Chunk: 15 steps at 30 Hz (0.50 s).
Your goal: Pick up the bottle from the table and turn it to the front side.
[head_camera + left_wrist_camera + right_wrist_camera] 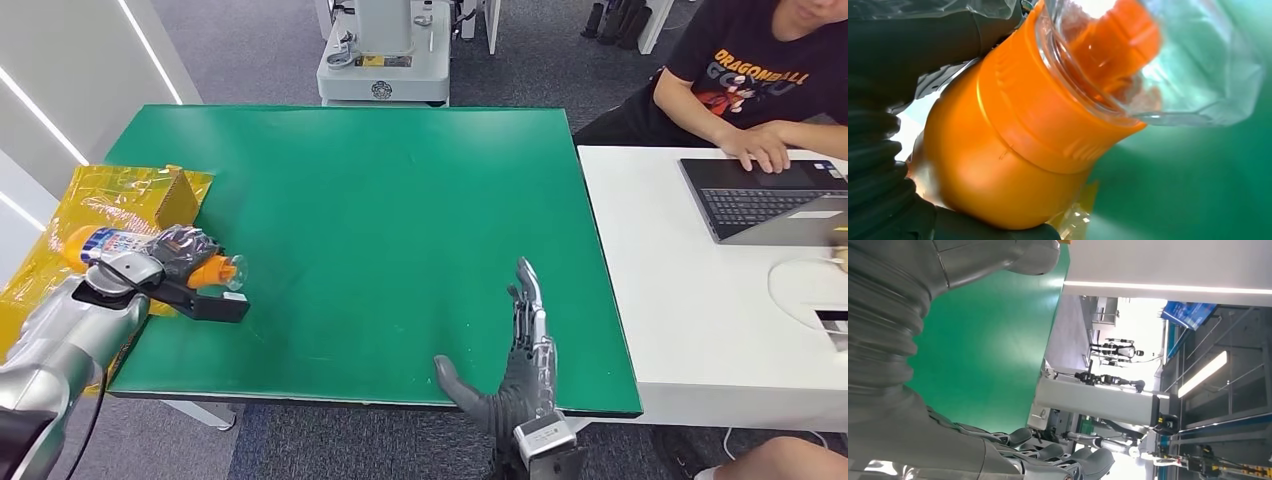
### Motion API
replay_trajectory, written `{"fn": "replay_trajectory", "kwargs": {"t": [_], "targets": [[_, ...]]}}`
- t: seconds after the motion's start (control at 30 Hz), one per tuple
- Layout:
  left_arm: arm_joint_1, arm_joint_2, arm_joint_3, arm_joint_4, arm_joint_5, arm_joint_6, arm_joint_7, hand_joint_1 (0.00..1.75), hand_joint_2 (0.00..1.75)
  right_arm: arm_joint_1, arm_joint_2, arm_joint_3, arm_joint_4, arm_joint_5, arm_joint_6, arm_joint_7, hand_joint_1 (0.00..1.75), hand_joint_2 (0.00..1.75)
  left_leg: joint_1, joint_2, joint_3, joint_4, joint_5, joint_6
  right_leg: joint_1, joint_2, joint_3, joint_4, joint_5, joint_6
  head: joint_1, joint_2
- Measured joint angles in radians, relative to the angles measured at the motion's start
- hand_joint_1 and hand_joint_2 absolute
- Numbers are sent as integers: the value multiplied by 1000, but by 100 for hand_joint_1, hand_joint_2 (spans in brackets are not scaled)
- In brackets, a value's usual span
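Left hand (180,255) holds the orange bottle (150,252) on its side, over the left edge of the green table (380,210). Right hand (515,375) is wide open with spread fingers, holding nothing.

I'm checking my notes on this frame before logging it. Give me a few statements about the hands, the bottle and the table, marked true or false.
1. The left hand holds the bottle. True.
2. The bottle stands upright. False: it lies sideways in the hand.
3. The right hand holds nothing, fingers apart. True.
4. The table is red. False: it is green.
5. A laptop sits on the white desk. True.
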<state>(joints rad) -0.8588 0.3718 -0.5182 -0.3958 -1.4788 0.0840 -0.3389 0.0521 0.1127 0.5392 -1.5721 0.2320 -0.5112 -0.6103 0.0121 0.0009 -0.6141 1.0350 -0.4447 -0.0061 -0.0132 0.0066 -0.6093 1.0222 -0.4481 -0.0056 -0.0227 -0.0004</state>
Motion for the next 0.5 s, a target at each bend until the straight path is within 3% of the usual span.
{"fn": "replay_trajectory", "kwargs": {"t": [0.5], "targets": [[42,-69,-52,40,6,22,61,175,175,-8,7,-6,-20,20,-14,14,0,175,0,0,0,-1,0,0,0,-1,1,0,0,0,0,0]]}}
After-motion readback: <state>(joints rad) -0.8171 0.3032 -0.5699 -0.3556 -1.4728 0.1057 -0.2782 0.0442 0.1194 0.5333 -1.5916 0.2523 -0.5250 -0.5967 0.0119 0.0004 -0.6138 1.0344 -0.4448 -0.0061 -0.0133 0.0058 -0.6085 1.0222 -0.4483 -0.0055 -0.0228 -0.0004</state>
